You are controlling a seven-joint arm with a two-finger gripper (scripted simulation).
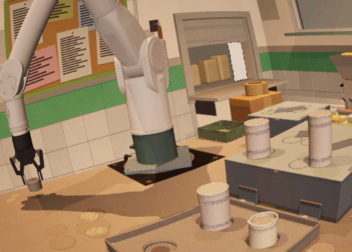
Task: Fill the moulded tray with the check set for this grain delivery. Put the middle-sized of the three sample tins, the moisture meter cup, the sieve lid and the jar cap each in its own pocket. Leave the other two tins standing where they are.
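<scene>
The jar cap [34, 184], a small grey round piece, hangs just above the brown worktop at the far left. The moulded tray [215, 232] lies at the front with a pale sample tin [214, 206] standing in one pocket and the moisture meter cup [263, 229] in another to its right. A round piece sits low in the tray's front pocket [160, 246]. Two more tins, a shorter one [257, 138] and a taller one [319, 138], stand upright on the grey case. My gripper [28, 176] is closed around the jar cap and holds it.
The grey case [291, 174] with front latches stands right behind the tray on the right. The arm's base [155, 145] sits on a plate mid-table. Flat round patches [89, 226] mark the worktop left of the tray, and a green bin [221, 130] sits behind.
</scene>
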